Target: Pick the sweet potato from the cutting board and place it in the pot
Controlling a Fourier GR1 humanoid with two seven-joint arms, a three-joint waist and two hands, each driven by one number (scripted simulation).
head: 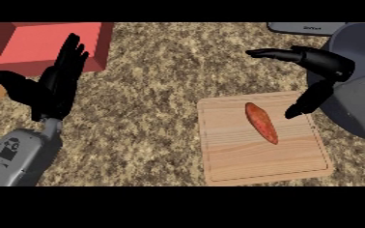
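speckled brown stone covers the desk (157, 106), with a red box (50, 43) at its far left corner and a grey object (306, 27) at the far right edge. a pale wooden cutting board (242, 159) lies right of centre, and the orange sweet potato (261, 122) rests on it, tilted, untouched. the dark grey pot (349, 104) stands just beside the board's right edge. the right hand (321, 65) hangs above the board's far right corner, released, fingers spread and thumb pointing down near the sweet potato, holding nothing. the left hand (61, 82) rests open at the left, fingers up.
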